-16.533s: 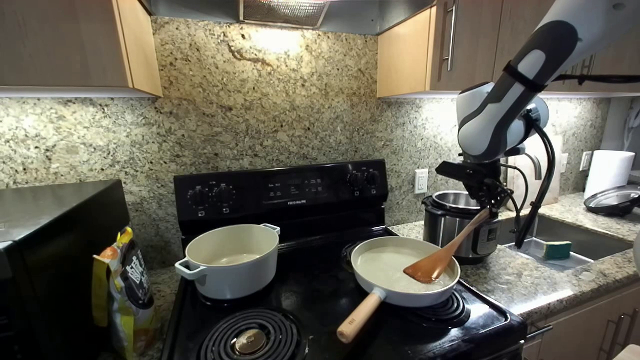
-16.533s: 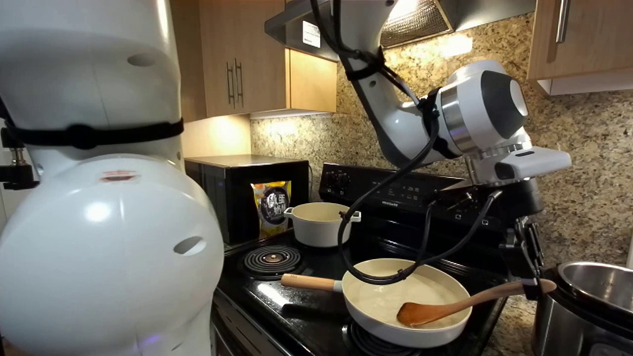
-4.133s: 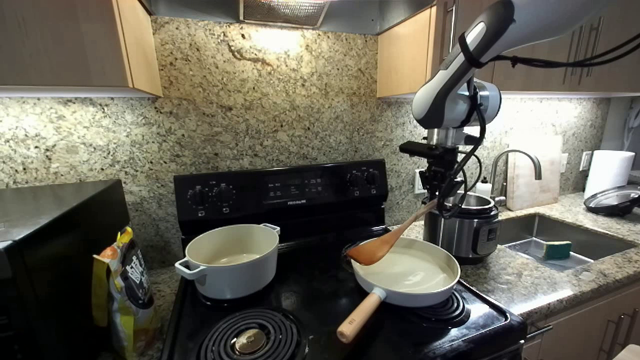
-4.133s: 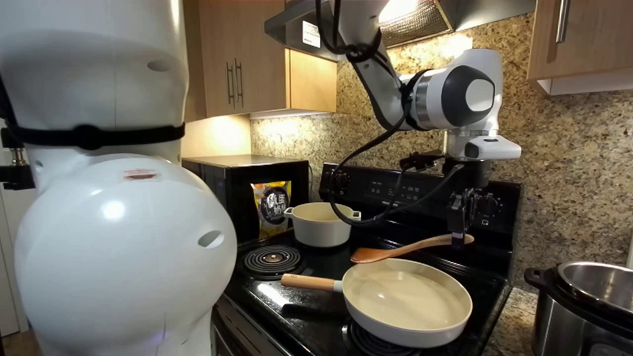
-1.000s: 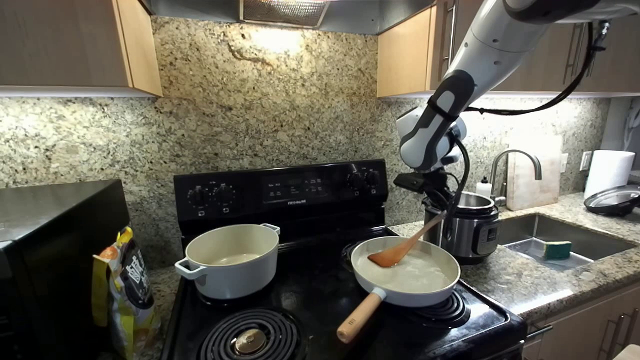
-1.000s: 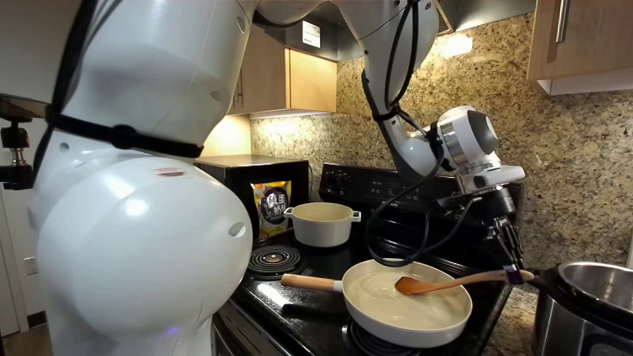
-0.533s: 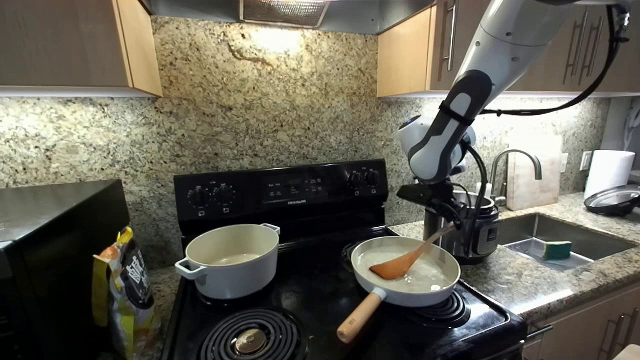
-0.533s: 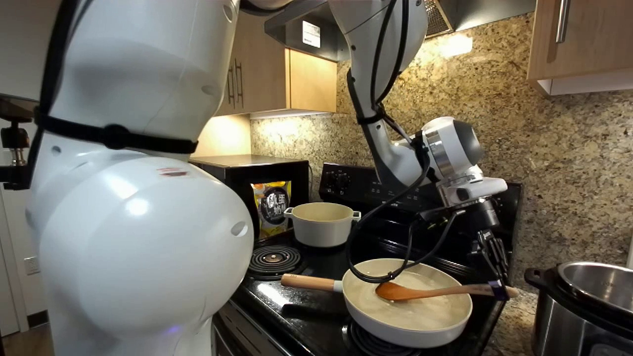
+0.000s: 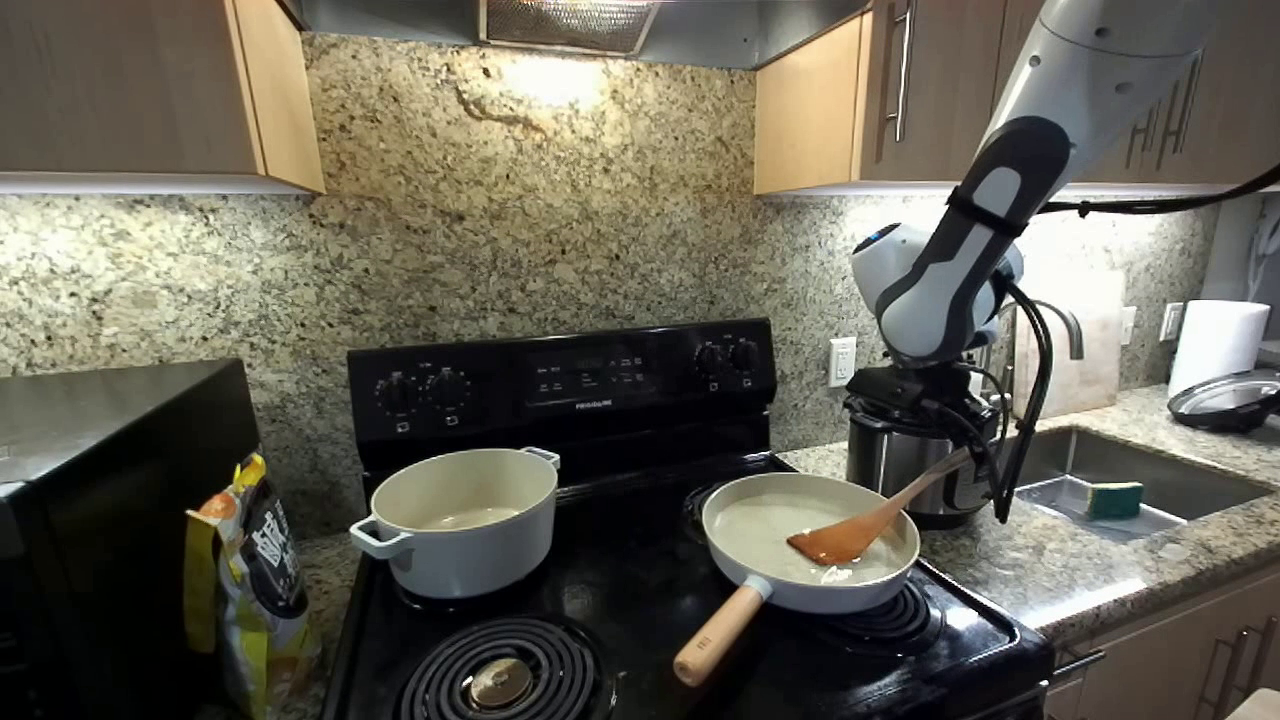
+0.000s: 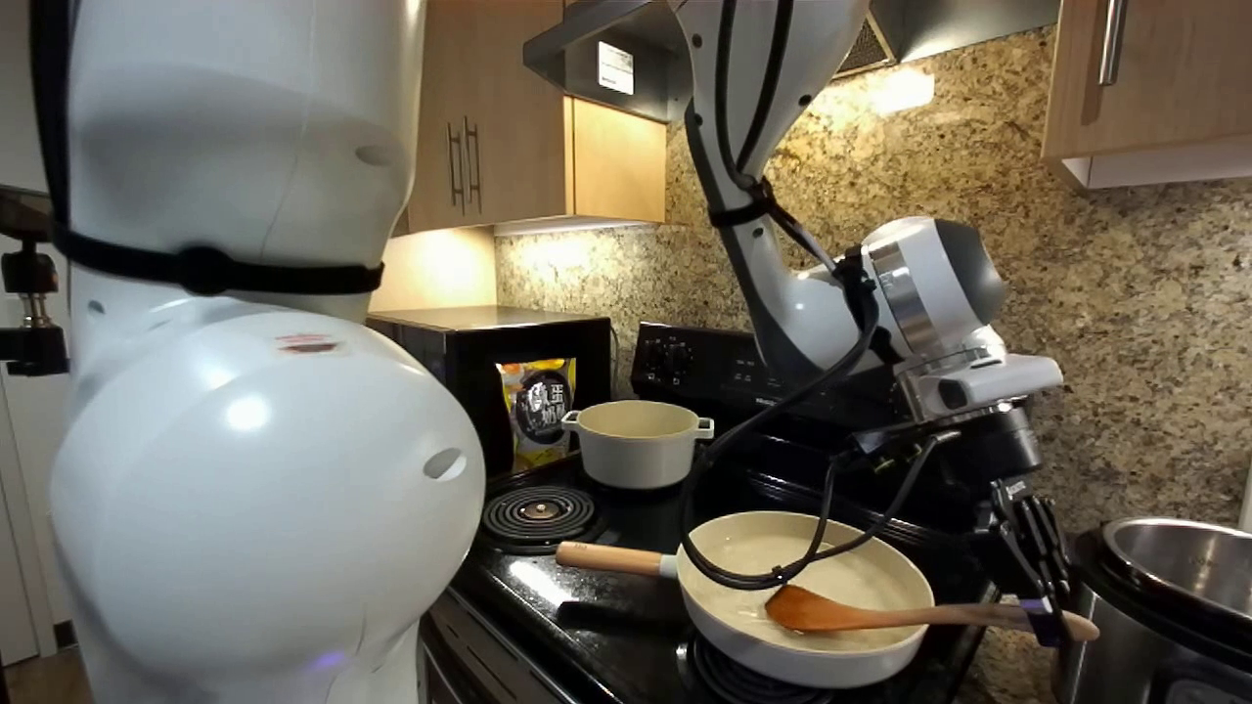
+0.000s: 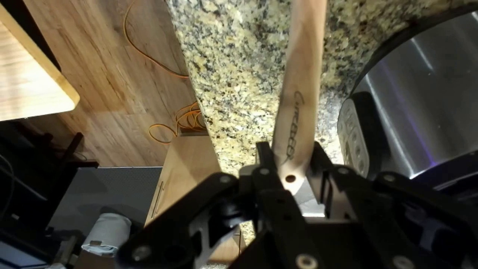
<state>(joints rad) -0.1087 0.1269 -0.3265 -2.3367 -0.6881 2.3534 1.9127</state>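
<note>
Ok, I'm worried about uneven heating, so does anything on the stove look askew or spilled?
The frying pan looks off-centre: burner coils show beyond one side in both exterior views. I see no clear spill on the stovetop.

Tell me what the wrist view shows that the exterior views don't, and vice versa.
Only the wrist view: readable-size lettering along the wooden spatula handle, and an orange cord on the wood floor.

Only the exterior views: the spatula blade in the frying pan, the pale pot and the snack bag.

Shared: the gripper shut on the handle, the steel cooker and the granite counter.
</note>
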